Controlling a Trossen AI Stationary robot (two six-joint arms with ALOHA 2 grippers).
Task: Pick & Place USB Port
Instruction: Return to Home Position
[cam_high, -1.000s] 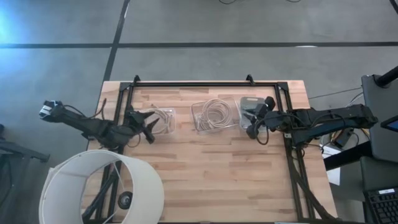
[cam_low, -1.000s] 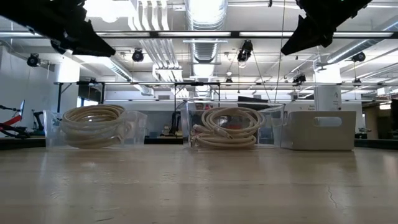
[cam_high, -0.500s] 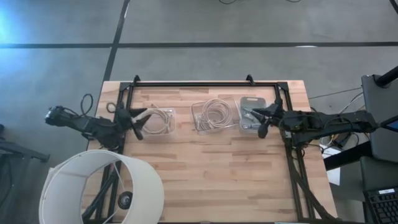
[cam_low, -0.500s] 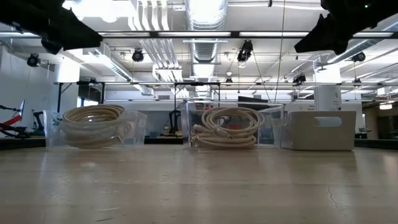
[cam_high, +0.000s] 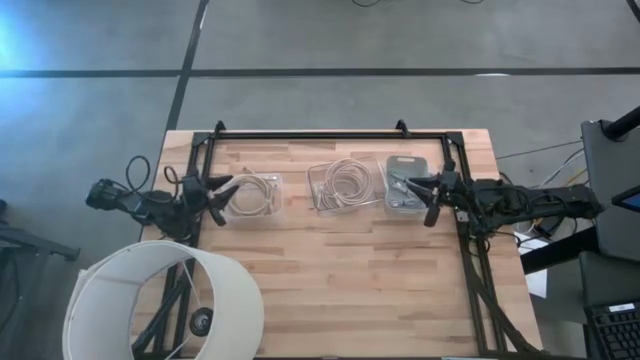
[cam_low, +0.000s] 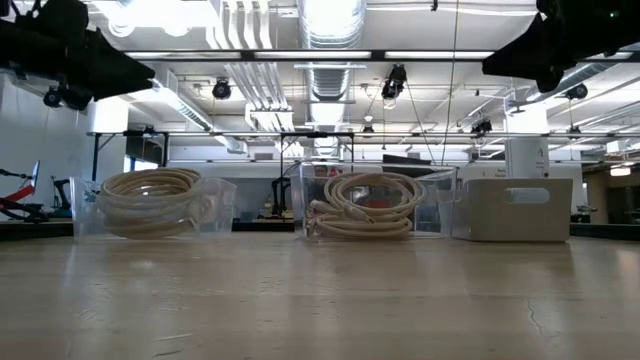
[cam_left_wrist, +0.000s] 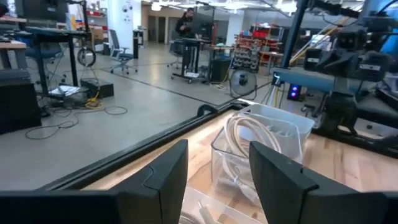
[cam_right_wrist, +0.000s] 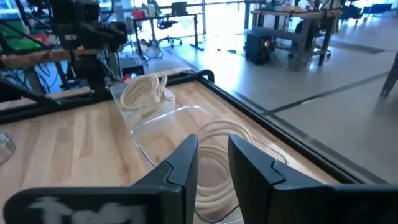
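At mid-left, the left hand (cam_high: 221, 197) has pulled back off the left clear bin (cam_high: 278, 194), parted, empty — white cables (cam_high: 347, 182) lie coiled there and in the centre bin (cam_high: 313, 190); the right hand (cam_high: 421, 197), parted too, has withdrawn past the white bin (cam_high: 404, 163) — sorting looks done.

**Wide-open robotics lab, industrial through and through**

Up top, bare ribbed ductwork (cam_low: 322, 75) and strip lights (cam_low: 165, 12) hang from an open ceiling; down below, polished concrete floor (cam_high: 350, 30) crossed by dark tape lines (cam_high: 320, 72); a wood-plank desk (cam_high: 330, 280) sits in a black metal frame (cam_high: 310, 133); out across the hall, rolling office chairs (cam_left_wrist: 118, 46), loose cables (cam_left_wrist: 68, 115) on the floor, red parts racks (cam_left_wrist: 258, 37), long workbenches (cam_right_wrist: 292, 9); a person (cam_left_wrist: 185, 22) stands far back; a dark robot arm (cam_left_wrist: 348, 62) is mounted at the desk's far end.
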